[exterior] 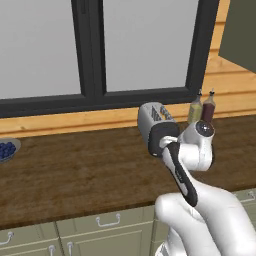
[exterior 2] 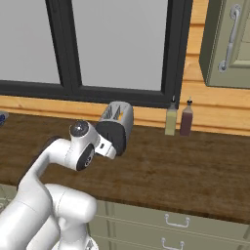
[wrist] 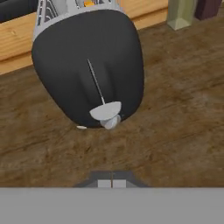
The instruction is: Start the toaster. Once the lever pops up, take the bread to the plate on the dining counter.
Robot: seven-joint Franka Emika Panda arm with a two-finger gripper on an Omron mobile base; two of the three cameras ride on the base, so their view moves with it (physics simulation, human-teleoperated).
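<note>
We are holding our gripper (wrist: 112, 183) pressed together, just before the toaster (wrist: 87, 65) near the counter's (wrist: 175, 122) back edge.

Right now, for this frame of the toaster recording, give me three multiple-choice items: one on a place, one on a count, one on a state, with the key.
1. Where do the bottles stand?
A. against the back wall, beside the toaster
B. inside a drawer
C. on top of the toaster

2. How many bottles stand there?
A. one
B. two
C. four

3. How are the jaws of the gripper?
A. wide open
B. closed on the bread
C. shut, holding nothing

Key: 1 A, both base views show them on the wooden counter by the wall, to one side of the toaster. 2 B, one pale greenish and one dark red. 3 C, in the hand view the fingertips meet with nothing between them, short of the toaster's lever.
</note>
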